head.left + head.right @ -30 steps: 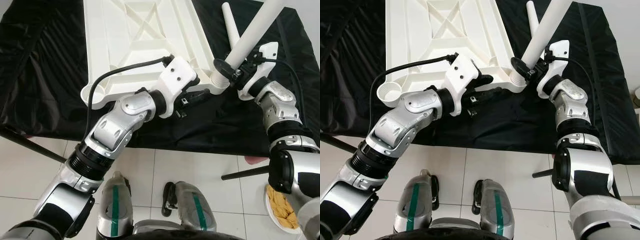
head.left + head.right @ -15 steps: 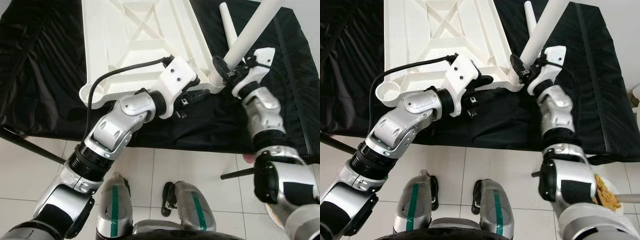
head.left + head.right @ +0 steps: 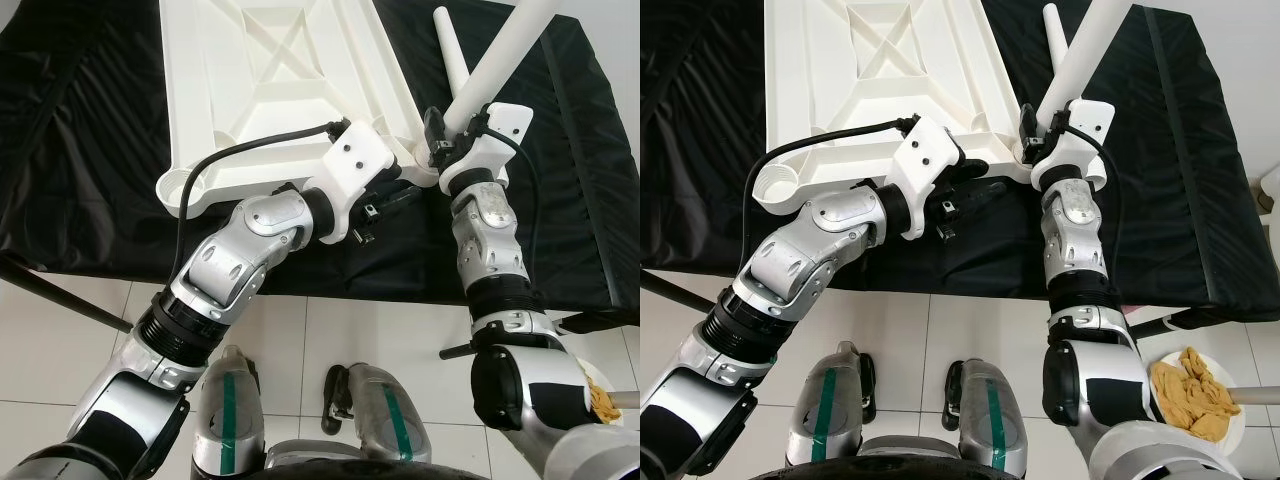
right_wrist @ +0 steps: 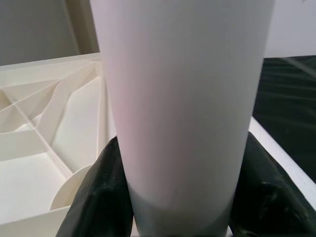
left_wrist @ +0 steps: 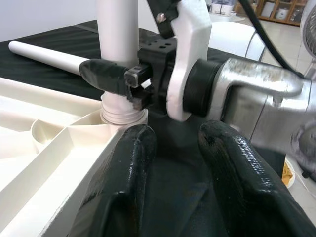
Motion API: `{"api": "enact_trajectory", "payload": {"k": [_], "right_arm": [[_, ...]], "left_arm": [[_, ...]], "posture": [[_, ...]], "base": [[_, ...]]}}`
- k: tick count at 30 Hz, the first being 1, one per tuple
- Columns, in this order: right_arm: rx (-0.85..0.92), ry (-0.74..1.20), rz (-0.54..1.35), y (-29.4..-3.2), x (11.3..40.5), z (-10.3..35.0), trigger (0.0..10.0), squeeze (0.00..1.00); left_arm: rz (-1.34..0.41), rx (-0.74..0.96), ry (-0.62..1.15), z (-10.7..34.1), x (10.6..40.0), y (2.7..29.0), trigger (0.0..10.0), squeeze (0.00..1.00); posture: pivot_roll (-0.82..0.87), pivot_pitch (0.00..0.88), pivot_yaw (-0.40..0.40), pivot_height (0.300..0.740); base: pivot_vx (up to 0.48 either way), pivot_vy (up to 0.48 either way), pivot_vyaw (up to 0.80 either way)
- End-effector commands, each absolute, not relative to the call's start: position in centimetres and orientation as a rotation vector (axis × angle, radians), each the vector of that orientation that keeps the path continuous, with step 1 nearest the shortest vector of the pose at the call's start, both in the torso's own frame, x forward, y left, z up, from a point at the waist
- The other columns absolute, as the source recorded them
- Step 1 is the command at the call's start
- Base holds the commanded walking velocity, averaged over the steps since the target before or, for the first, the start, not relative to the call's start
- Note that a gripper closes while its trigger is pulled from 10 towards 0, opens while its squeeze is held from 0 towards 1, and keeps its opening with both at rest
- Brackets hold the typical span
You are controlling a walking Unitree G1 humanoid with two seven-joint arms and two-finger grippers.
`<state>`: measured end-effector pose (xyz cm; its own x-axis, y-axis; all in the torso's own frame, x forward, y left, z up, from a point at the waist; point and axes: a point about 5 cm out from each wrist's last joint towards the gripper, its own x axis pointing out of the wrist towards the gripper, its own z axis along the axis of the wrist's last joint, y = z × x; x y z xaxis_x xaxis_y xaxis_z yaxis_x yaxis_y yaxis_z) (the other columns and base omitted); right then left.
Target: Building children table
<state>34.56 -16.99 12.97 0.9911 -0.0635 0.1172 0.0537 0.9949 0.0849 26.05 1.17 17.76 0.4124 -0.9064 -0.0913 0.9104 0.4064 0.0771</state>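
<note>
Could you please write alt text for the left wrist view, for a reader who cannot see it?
The right gripper clamps a white table leg standing upright in the corner socket of an upturned white tabletop. The left gripper sits open in the foreground beside the tabletop's edge over black cloth, and a second white leg lies behind.

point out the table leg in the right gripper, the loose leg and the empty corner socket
table leg [image 3: 500, 55], left eye view, mid shaft
loose leg [image 3: 452, 50], left eye view, mid shaft
empty corner socket [image 3: 176, 187], left eye view, rim
</note>
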Motion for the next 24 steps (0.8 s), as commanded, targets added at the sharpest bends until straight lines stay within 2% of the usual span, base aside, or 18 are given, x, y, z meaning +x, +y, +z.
{"api": "enact_trajectory", "payload": {"k": [1,11,12,24], "right_arm": [[0.089,-0.018,-0.127,-16.9,33.9,10.8,10.0,0.0],[0.104,-0.02,-0.191,-15.7,33.9,11.3,10.0,0.0],[0.105,-0.024,-0.198,-15.9,33.9,11.4,10.0,1.0],[0.095,-0.062,-0.191,-16.2,33.5,11.6,10.0,1.0]], "left_arm": [[-1.214,0.118,0.051,17.6,25.5,0.9,10.0,0.0],[-1.206,0.105,0.07,17.5,25.5,0.8,10.0,0.0],[-1.203,0.106,0.071,17.5,25.5,0.8,10.0,0.0],[-1.196,0.108,0.07,17.5,25.6,0.9,10.0,0.0]], "posture": [[0.05,0.002,-0.078,0.74],[0.05,0.0,-0.082,0.74],[0.05,0.0,-0.082,0.74],[0.05,0.0,-0.083,0.74]], "base": [[0.0,0.0,0.0],[0.0,0.0,0.0],[0.0,0.0,0.0],[0.0,0.0,0.0]]}}
